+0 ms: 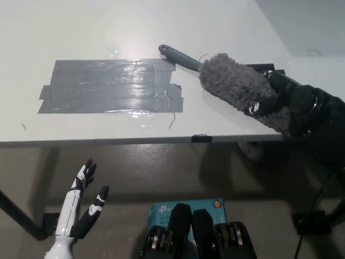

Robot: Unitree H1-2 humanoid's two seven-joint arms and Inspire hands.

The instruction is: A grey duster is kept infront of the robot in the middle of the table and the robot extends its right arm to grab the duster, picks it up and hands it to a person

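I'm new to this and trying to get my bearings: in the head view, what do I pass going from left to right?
White left robot hand below the table edge → patch of grey tape on the white table → grey duster, handle first → black right robot hand closed on its fluffy end.

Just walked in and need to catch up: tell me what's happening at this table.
The robot's black right hand is closed around the fluffy end of a grey duster that lies on the white table, near its right edge. The duster's handle points toward a patch of grey tape. The duster looks not yet lifted. The white left hand rests open below the table edge, holding nothing. No person is in view.
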